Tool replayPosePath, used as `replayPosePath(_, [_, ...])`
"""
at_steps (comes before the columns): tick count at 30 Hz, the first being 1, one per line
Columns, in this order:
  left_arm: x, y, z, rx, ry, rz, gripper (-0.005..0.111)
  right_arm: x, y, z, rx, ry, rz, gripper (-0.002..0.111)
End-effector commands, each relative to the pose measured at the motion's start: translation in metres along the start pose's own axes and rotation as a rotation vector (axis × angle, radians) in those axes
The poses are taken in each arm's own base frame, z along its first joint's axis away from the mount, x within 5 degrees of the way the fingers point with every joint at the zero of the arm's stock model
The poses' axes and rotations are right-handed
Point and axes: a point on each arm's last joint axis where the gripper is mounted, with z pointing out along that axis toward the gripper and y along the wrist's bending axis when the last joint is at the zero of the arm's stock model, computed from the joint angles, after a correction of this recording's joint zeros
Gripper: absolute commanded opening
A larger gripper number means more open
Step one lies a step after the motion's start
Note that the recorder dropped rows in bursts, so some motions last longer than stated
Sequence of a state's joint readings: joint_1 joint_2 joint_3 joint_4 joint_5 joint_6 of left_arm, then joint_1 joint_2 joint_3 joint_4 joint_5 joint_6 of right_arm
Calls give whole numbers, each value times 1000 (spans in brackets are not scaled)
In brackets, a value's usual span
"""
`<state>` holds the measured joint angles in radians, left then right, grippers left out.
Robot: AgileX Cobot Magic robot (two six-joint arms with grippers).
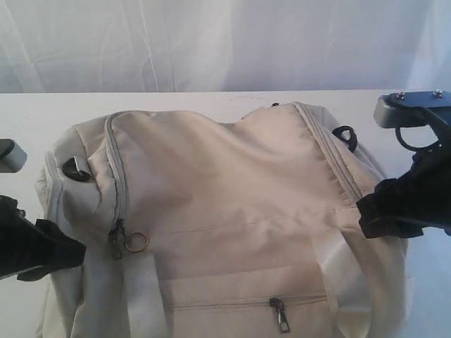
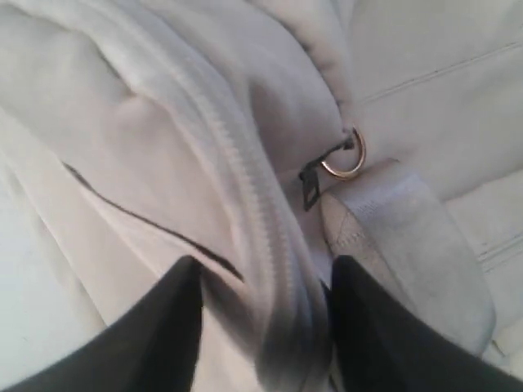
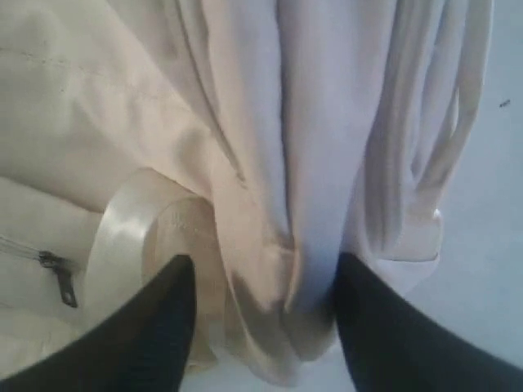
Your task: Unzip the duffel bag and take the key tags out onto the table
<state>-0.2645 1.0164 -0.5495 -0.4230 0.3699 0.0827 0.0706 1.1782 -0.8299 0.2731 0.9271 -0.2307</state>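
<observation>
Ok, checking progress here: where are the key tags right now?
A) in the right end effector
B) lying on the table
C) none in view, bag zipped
C: on the duffel bag the zipper runs closed to its pull, and no key tags show on the table.

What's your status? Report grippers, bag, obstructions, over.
Left gripper astride a fabric fold of duffel bag, right gripper astride a fabric fold at the other end; grip unclear on both. Zipper looks shut, key tags not in sight. No obstruction seen.
</observation>
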Motion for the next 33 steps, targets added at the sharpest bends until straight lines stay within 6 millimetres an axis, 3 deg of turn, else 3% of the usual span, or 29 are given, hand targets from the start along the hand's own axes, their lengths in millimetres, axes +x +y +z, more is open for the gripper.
replayPosePath(1, [2, 3, 5, -27, 33, 43, 0, -7, 2, -17, 17, -101, -36, 55])
replayPosePath(3, [3, 3, 4, -30, 48, 61, 1, -15, 10, -39, -7, -200, -73, 55])
replayPosePath(4, [1, 2, 2, -23, 57, 70, 1, -20, 23, -53, -89, -264, -152, 53])
replayPosePath(7, [-4, -3, -8, -11, 76, 156, 1, -25, 51, -62, -265, -337, -300, 48])
replayPosePath(9, [-12, -4, -22, -49, 84, 231, 1, -28, 76, -50, -394, -321, -440, 46])
replayPosePath(13, [-13, 7, -37, -221, 131, 248, 1, -36, 105, -5, -448, -212, -496, 46])
replayPosePath(16, [-13, 8, -37, -231, 132, 248, 3, -42, 109, 1, -436, -230, -496, 46])
replayPosePath(19, [-16, 7, -38, -231, 118, 252, 16, -47, 109, -8, -423, -251, -517, 46])
replayPosePath(22, [-19, 4, -42, -208, 122, 231, 43, -45, 109, -22, -412, -258, -523, 46])
replayPosePath(24, [-25, -4, -49, -162, 120, 196, 74, -43, 107, -35, -376, -271, -545, 46])
replayPosePath(25, [-28, -8, -53, -143, 114, 184, 80, -42, 105, -38, -354, -275, -548, 46])
replayPosePath(27, [-40, -24, -65, -24, 78, 186, 80, -39, 98, -48, -265, -293, -560, 46])
replayPosePath(31, [-57, -68, -95, 362, -40, 283, 64, -35, 88, -58, -156, -313, -576, 46])
replayPosePath(33, [-43, -65, -78, 408, 103, 218, 64, -36, 88, -58, -153, -320, -542, 46])
